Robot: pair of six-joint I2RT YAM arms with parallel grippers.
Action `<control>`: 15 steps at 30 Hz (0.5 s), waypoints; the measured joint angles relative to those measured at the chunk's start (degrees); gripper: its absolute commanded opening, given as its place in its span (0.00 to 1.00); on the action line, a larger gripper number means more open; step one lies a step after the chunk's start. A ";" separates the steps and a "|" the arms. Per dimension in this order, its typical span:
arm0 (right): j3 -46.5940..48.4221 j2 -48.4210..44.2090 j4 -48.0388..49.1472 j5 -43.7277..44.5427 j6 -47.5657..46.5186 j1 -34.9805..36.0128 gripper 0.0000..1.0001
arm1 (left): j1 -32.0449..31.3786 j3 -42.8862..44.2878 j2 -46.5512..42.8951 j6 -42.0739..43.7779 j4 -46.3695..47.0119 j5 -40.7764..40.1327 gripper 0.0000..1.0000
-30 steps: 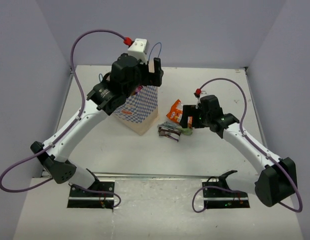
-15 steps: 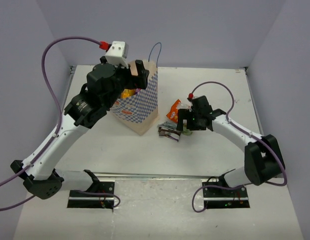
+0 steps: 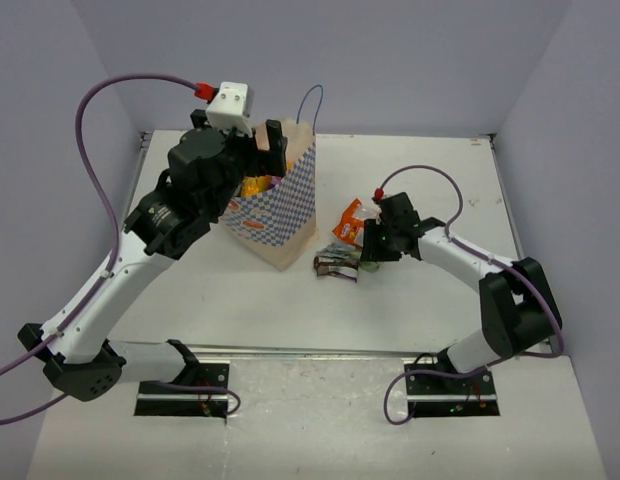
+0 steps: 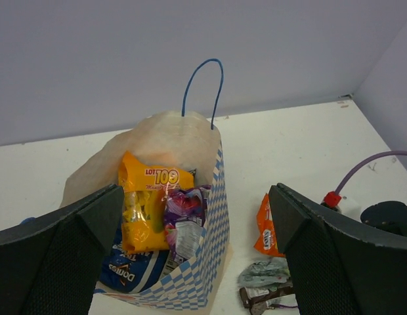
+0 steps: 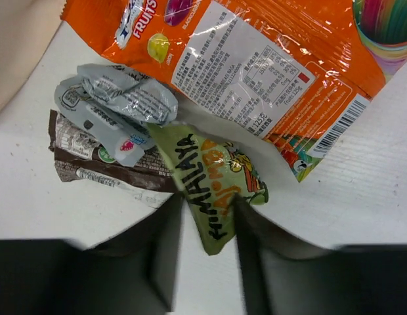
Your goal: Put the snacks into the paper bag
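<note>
The paper bag (image 3: 286, 218) stands upright at the table's middle left, its checkered side (image 4: 202, 262) facing the arms. Inside it are a yellow-orange bag (image 4: 146, 210), a purple packet (image 4: 182, 216) and a blue-and-white bag (image 4: 128, 272). My left gripper (image 4: 195, 197) hovers open above the bag's mouth, holding nothing. To the right of the bag lie an orange packet (image 5: 256, 59), a grey packet (image 5: 115, 105), a dark brown bar (image 5: 105, 167) and a green packet (image 5: 213, 180). My right gripper (image 5: 210, 216) is shut on the green packet's lower end, low over the table.
The loose snacks (image 3: 345, 245) form a tight cluster just right of the bag. The bag's blue cord handle (image 4: 202, 85) sticks up at its far side. Grey walls close the table at the back and both sides.
My right gripper came in over the green packet and closed on it. The left arm swung left and toward the front, now sitting over the bag's mouth.
</note>
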 measured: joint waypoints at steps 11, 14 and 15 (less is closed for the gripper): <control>-1.38 -5.18 -2.25 -1.46 1.42 0.31 0.00 | 0.00 0.63 -0.04 4.37 1.42 -4.98 1.00; 1.53 -9.92 -5.73 -1.84 1.77 0.31 0.00 | 0.00 0.63 -0.37 4.39 1.40 -5.42 1.00; 3.89 -10.93 -7.26 -2.27 1.90 0.31 0.00 | 0.00 0.63 -0.61 4.39 1.40 -5.62 1.00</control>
